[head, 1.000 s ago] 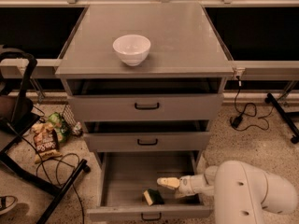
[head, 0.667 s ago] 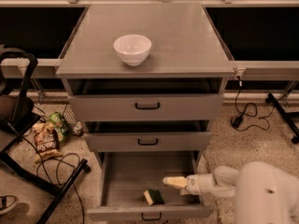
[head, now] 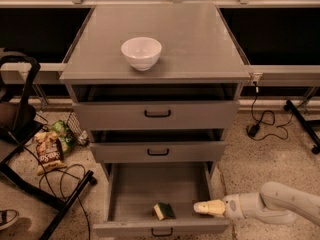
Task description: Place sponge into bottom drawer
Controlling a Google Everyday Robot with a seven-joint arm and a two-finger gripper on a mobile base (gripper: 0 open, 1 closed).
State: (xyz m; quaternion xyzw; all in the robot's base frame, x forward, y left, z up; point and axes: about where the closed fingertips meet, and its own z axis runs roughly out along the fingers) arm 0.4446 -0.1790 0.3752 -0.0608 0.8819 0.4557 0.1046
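The sponge (head: 164,210), dark green on pale yellow foam, lies on the floor of the bottom drawer (head: 158,189), near its front wall. The drawer is pulled out from the grey cabinet, its front and black handle at the bottom of the view. My gripper (head: 201,207) comes in from the lower right on a white arm. It sits over the drawer's right front corner, to the right of the sponge and apart from it. It holds nothing.
A white bowl (head: 141,52) stands on the cabinet top (head: 200,44). The two upper drawers (head: 157,115) are partly open. A black chair frame (head: 30,149), snack bags (head: 48,149) and cables lie on the floor to the left. More cables lie at the right.
My gripper has pulled back to the right, away from the sponge, and the arm has drawn out toward the lower right. The sponge stays where it lay in the drawer.
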